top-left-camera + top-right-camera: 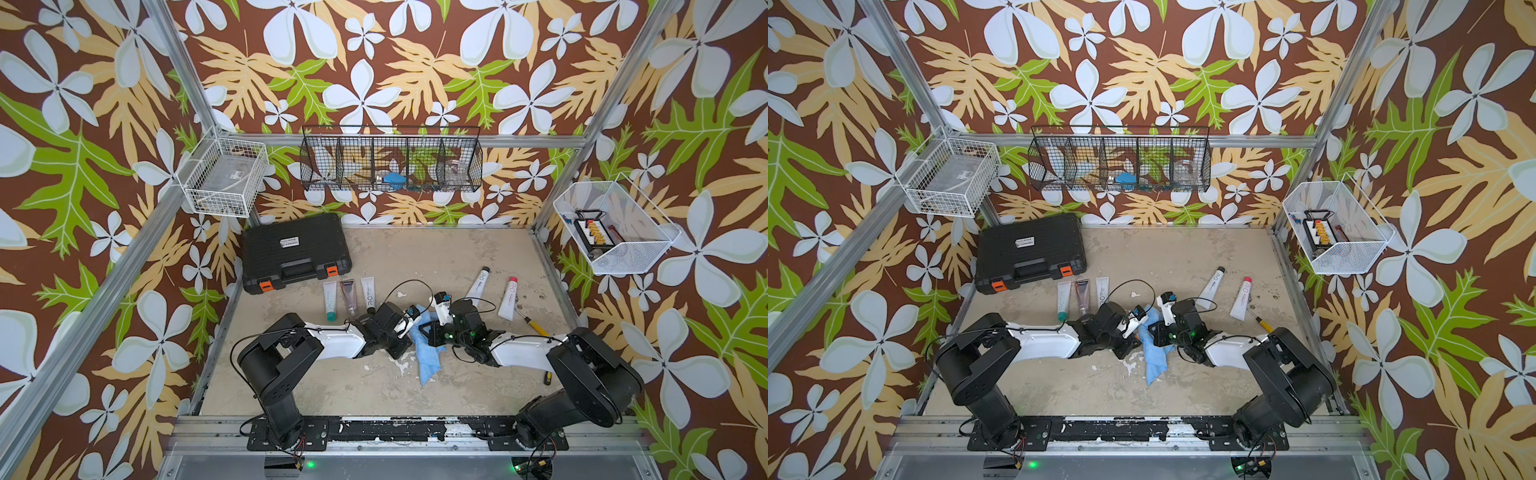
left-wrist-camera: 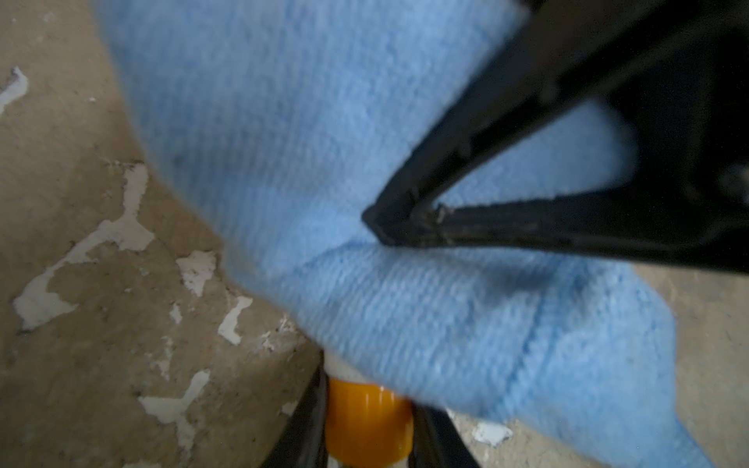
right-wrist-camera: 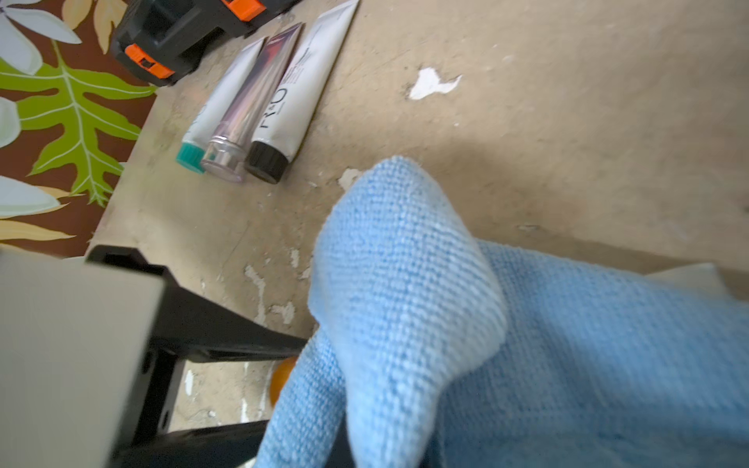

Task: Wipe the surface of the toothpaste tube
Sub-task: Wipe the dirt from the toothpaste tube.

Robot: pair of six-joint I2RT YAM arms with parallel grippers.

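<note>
On the back wall you had a black mesh basket (image 1: 322,166) with compartments: a blue object (image 1: 394,178) lay in the middle one and a clear glass jar (image 1: 457,168) in the one at the right end. The white wire basket (image 1: 216,201) on the left held a clear plastic box (image 1: 226,172), and the white mesh basket (image 1: 627,255) on the right held a black rack (image 1: 594,227) with orange pieces. The black case (image 1: 295,251) on the table (image 1: 415,257) was closed. You held the toothpaste tube (image 2: 367,419) over the middle of the table, between the two arms; only its orange-capped end showed. Its long axis ran along the fingers of the left gripper (image 3: 279,387), the cap toward the wrist, and the body went under the blue cloth (image 1: 428,357). The left fingers were closed on the tube. The right gripper (image 2: 389,227) had its tips pressed together, pinching the cloth.
</note>
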